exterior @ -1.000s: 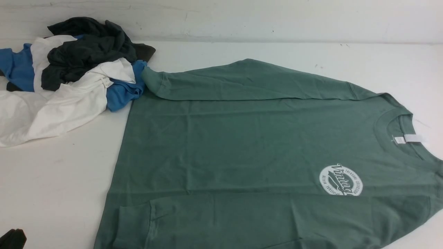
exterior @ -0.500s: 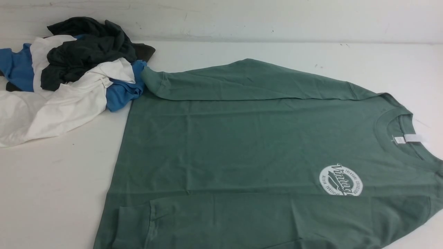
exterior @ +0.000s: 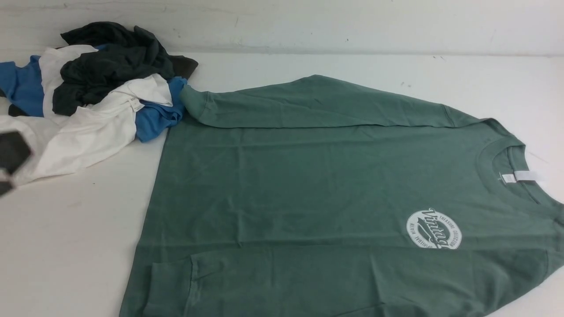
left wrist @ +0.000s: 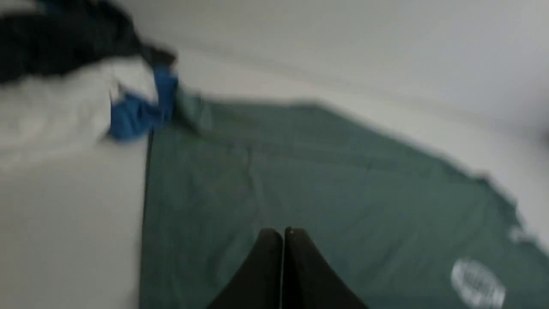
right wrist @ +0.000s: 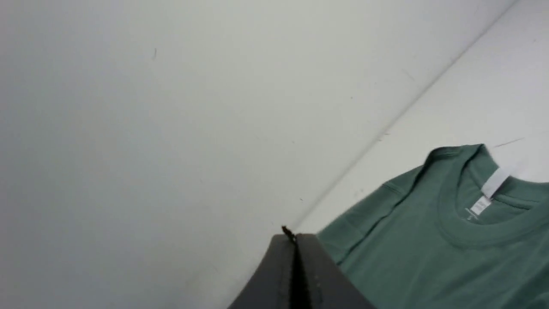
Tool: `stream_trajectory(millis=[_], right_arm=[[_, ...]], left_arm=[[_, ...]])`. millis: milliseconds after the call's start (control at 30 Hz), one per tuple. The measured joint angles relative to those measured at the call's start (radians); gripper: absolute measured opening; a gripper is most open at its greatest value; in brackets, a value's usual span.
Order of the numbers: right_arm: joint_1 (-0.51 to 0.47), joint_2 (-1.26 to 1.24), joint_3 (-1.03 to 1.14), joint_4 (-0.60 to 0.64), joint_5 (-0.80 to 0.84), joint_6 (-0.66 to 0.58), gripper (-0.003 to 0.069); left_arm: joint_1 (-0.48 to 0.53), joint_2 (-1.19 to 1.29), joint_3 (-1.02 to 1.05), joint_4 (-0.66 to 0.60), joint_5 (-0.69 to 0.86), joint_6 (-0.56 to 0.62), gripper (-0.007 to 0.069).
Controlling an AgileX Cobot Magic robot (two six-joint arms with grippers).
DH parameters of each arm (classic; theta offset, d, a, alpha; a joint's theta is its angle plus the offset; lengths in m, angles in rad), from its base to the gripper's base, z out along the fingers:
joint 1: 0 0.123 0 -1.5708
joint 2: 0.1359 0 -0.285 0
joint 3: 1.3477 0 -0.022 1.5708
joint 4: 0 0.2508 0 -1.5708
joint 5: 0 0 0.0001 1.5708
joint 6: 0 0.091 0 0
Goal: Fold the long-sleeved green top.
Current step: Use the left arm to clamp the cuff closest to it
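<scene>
**Operator:** What is at the far left?

**Spotter:** Your left gripper (left wrist: 283,234) shows at the front view's left edge as a dark blur in front of the white cloth. Its own camera shows the jaws pressed together with nothing between them, pointing across the green top (exterior: 335,189). Behind it, the pile of clothes (exterior: 88,97) is heaped at the back left of the surface (exterior: 66,242). A blue piece of that pile touches the cuff (exterior: 194,101) of the top.

**Operator:** And the top itself?

**Spotter:** It lies flat and front up across the middle and right of the surface, hem toward your left and collar (exterior: 506,171) toward your right. The far sleeve (exterior: 317,105) is laid in along the back edge and the near sleeve (exterior: 308,281) along the front edge. That leaves you a tidy rectangle, which I judge ready for a crosswise fold. The round logo (exterior: 434,229) sits at the collar end.

**Operator:** The right side?

**Spotter:** Your right gripper (right wrist: 295,240) is outside the front view. Its camera shows the jaws together and empty, held off the cloth near the shoulder, with the white label (right wrist: 489,189) in sight. You will need to open both pairs of jaws before taking any edge. Watch the blue cloth at the cuff, as I think it could drag along when you lift the hem end.
</scene>
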Motion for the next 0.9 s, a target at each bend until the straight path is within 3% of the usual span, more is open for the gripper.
stream_trajectory(millis=[100,267,367,400,533,733,900], right_arm=[[0.000,0.000,0.000,0.059,-0.036,-0.053,-0.0015],[0.000,0.000,-0.002,0.078,-0.016,-0.112,-0.0015],[0.002,0.000,-0.053,0.048,0.166,-0.158,-0.0015],[0.003,0.001,-0.119,-0.006,0.316,-0.206,-0.0015],[0.006,0.132,-0.368,-0.177,0.641,-0.276,-0.0015],[0.006,0.551,-0.682,-0.393,1.108,-0.278,-0.0015],[0.007,0.790,-0.778,-0.471,1.212,-0.330,-0.0015]], left_arm=[[0.000,0.226,-0.049,0.016,0.186,0.093,-0.0004],[-0.030,0.525,-0.052,0.052,0.281,0.175,-0.0004],[-0.095,0.638,-0.053,0.105,0.278,0.158,-0.0004],[-0.149,0.706,-0.054,0.164,0.271,0.112,-0.0004],[-0.256,0.799,-0.056,0.317,0.218,-0.064,-0.0004],[-0.280,0.802,-0.060,0.406,0.163,-0.190,-0.0004],[-0.280,0.802,-0.060,0.417,0.117,-0.199,-0.0004]])
